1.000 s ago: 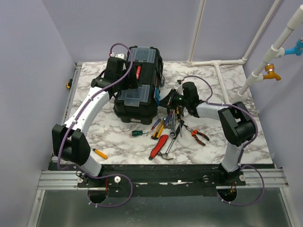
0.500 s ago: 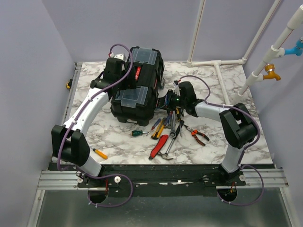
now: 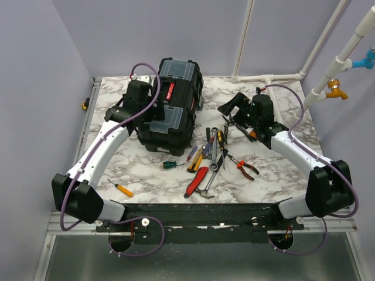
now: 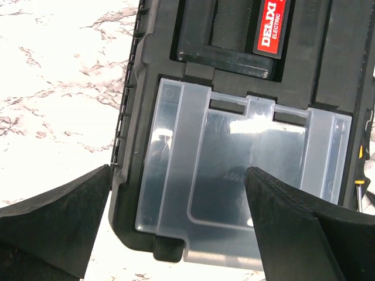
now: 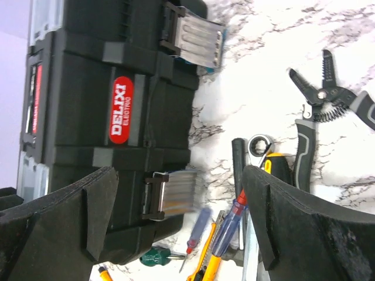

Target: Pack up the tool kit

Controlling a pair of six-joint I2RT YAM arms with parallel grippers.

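Toolbox (image 3: pixel 176 111) lid down, back-centre of surface (image 3: pixel 140 167). Left jaws wide, empty, over clear lid compartment (image 4: pixel 246 193), likely steadying. Right jaws wide, empty, facing latches (image 5: pixel 196 44), probably to open them. Tools (image 3: pixel 211 158) loose alongside, unpacked.

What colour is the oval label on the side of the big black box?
Red, with white letters; the right wrist view shows the label best.

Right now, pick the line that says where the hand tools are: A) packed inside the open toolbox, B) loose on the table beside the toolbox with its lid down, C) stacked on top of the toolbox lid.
B: the screwdrivers and pliers lie loose on the table beside the toolbox, whose lid is down with nothing on it.
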